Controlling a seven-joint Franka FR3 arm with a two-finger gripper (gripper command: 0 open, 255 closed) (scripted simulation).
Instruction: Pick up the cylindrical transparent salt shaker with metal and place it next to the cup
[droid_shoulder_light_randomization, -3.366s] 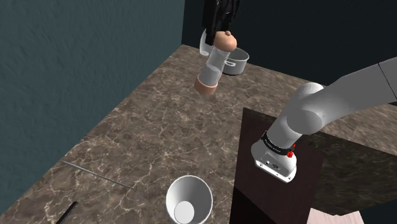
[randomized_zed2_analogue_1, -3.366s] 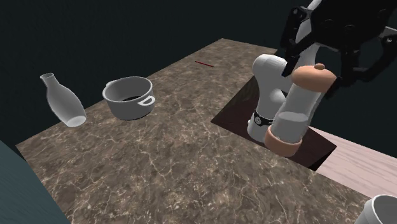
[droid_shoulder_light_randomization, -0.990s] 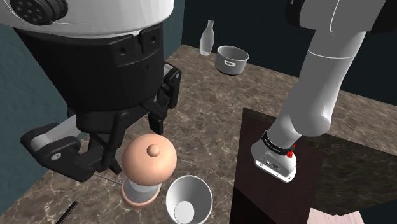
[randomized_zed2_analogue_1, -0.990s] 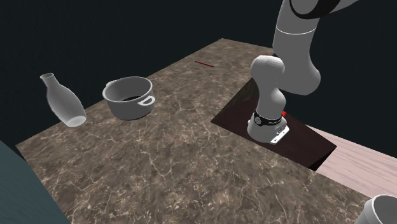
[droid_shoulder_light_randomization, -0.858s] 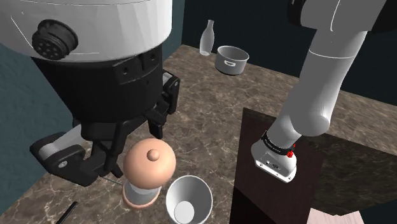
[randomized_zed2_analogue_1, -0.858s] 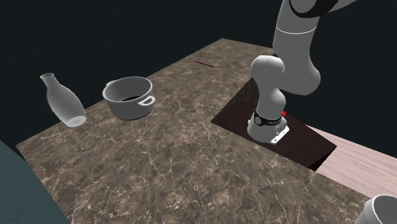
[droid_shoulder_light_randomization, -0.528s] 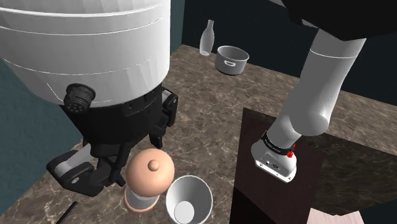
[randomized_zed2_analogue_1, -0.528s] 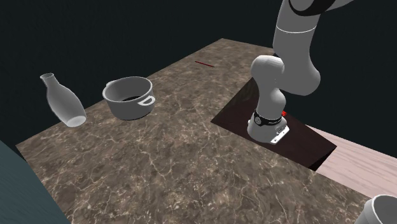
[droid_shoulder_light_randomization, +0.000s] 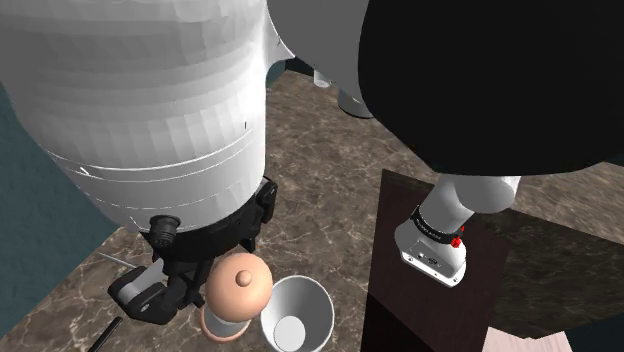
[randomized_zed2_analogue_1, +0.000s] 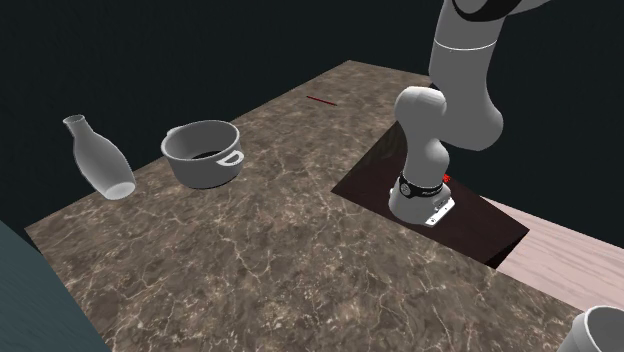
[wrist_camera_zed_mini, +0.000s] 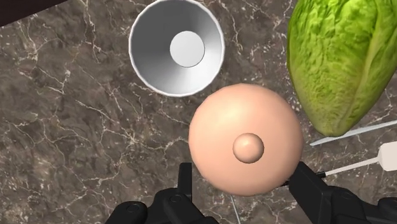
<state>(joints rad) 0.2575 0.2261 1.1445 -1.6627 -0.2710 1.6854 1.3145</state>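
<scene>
The salt shaker (wrist_camera_zed_mini: 245, 137) has a peach-coloured domed top with a small knob. In the shoulder view the salt shaker (droid_shoulder_light_randomization: 238, 291) stands upright on the marble counter, its base close to the white cup (droid_shoulder_light_randomization: 297, 315). My gripper (wrist_camera_zed_mini: 245, 186) is shut on the shaker, with one black finger (wrist_camera_zed_mini: 185, 183) on each side just below the dome. The white cup (wrist_camera_zed_mini: 176, 48) sits open-mouthed a short way beyond the shaker, apart from it. The shaker's clear body is hidden under its top.
A green lettuce (wrist_camera_zed_mini: 340, 60) lies beside the shaker, with a white-handled utensil (wrist_camera_zed_mini: 388, 156) near it. At the counter's far end stand a grey pot (randomized_zed2_analogue_1: 203, 153) and a pale bottle (randomized_zed2_analogue_1: 100, 160). The dark stand (randomized_zed2_analogue_1: 470, 225) holds the arm's base (randomized_zed2_analogue_1: 425, 190).
The arm has come down and forward, covering more of the shoulder view. The shaker has sunk lower beside the cup, still held.
</scene>
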